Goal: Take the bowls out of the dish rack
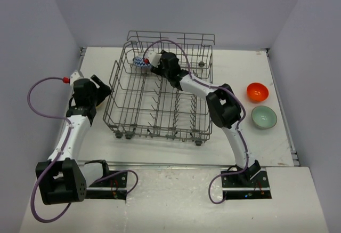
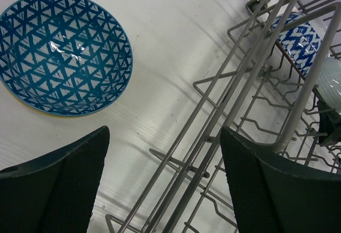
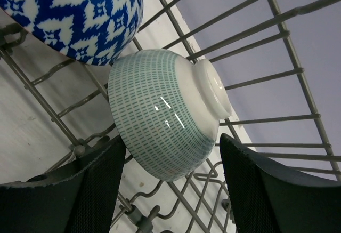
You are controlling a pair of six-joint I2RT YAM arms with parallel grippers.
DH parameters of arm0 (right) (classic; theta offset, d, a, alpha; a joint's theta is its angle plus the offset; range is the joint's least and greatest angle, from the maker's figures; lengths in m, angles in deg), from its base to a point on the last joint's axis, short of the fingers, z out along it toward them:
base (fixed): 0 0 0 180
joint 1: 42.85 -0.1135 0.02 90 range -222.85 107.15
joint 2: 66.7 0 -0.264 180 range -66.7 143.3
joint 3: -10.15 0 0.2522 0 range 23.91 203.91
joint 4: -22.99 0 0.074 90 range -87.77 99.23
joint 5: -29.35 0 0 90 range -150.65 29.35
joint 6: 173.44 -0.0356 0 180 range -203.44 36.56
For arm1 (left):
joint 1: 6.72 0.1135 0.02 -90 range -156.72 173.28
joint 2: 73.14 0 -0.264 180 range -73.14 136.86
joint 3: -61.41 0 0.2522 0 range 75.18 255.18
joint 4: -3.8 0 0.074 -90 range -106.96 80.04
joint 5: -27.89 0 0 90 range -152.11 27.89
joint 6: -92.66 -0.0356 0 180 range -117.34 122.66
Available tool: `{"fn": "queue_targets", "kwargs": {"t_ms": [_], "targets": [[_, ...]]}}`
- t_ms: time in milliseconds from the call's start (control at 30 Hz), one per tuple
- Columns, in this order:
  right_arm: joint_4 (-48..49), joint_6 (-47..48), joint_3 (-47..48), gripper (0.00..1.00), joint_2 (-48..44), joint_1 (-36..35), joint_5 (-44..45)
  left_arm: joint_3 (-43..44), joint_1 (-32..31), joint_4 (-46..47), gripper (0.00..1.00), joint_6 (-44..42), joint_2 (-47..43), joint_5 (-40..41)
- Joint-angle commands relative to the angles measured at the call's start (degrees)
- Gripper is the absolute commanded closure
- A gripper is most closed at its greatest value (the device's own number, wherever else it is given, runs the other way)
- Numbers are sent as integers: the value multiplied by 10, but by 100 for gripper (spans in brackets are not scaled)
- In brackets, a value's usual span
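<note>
The grey wire dish rack [image 1: 160,102] stands mid-table. My right gripper [image 1: 151,63] reaches into its far left corner, open. In the right wrist view the gripper [image 3: 173,182] has its jaws on either side of a pale mint bowl [image 3: 160,115] that lies on its side on the tines. A blue-and-white bowl [image 3: 74,14] leans just beyond it. My left gripper [image 1: 102,91] is open and empty outside the rack's left side. In the left wrist view the gripper [image 2: 165,137] hangs over the rack's wire edge [image 2: 240,99], and a teal triangle-patterned bowl [image 2: 64,51] rests upright on the table.
An orange-red bowl [image 1: 257,91] and a pale green bowl [image 1: 264,117] sit upright on the table right of the rack. The rack's tall wire sides surround my right gripper. The table's side edges run close to both bowl groups.
</note>
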Motion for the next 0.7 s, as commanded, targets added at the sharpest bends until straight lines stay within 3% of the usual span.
{"fn": "queue_targets", "kwargs": {"t_ms": [0,200,667], "targets": [[26,7,32,28,5,0,10,-4,-1,27,15,-3,-19,2],[53,26,66,30,33,-1,49,-15,-1,23,14,-9,-36,-4],[159,62,-67,30,-45,-12,100,-57,-1,51,14,4,-35,-22]]}}
